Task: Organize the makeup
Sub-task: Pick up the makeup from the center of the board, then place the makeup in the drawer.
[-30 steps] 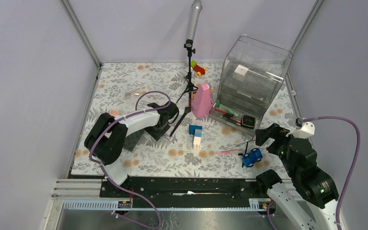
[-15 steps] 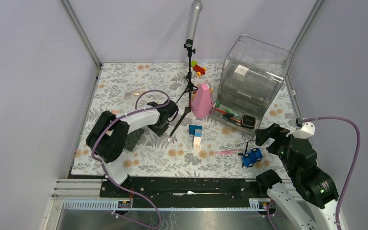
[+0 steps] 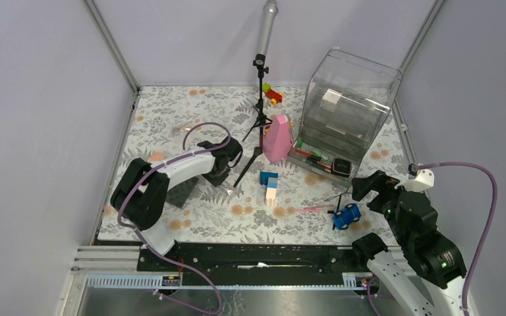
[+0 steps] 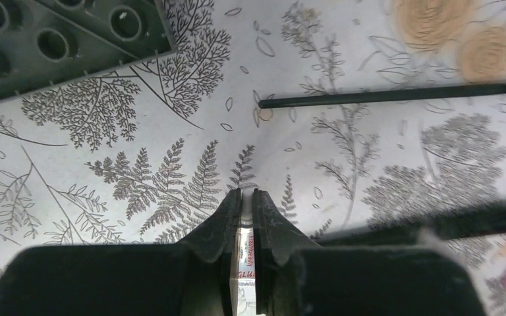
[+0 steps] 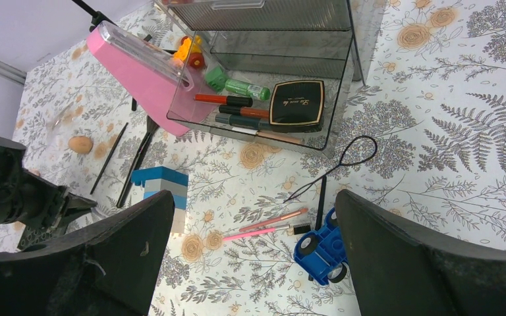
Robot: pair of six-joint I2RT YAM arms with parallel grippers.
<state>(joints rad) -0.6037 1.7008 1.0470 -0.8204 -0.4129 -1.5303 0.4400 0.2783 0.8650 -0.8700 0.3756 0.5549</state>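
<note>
My left gripper (image 4: 246, 194) is shut on a small clear glue tube (image 4: 245, 243) with red lettering, just above the floral mat; it also shows in the top view (image 3: 223, 172). A flat dark studded square (image 4: 53, 39) lies beyond it to the left. My right gripper (image 5: 252, 197) is open and empty, high above a pink pencil (image 5: 257, 232) and a peach pencil (image 5: 280, 219). The open drawer (image 5: 339, 85) holds a black compact (image 5: 296, 102), a green tube (image 5: 237, 85) and a red pencil (image 5: 224, 100). A peach sponge (image 5: 80, 143) and black brushes (image 5: 138, 161) lie to the left.
A blue toy car (image 5: 319, 247) sits beside a black brush (image 5: 321, 197) and a thin black wire loop (image 5: 349, 155). A blue and white block stack (image 5: 165, 187), the tall pink cone (image 5: 141, 62), a microphone tripod (image 3: 260, 99) and the clear drawer unit (image 3: 349, 105) stand mid-table.
My left arm has barely moved, but its gripper has just shut on the tube. The right arm has not moved.
</note>
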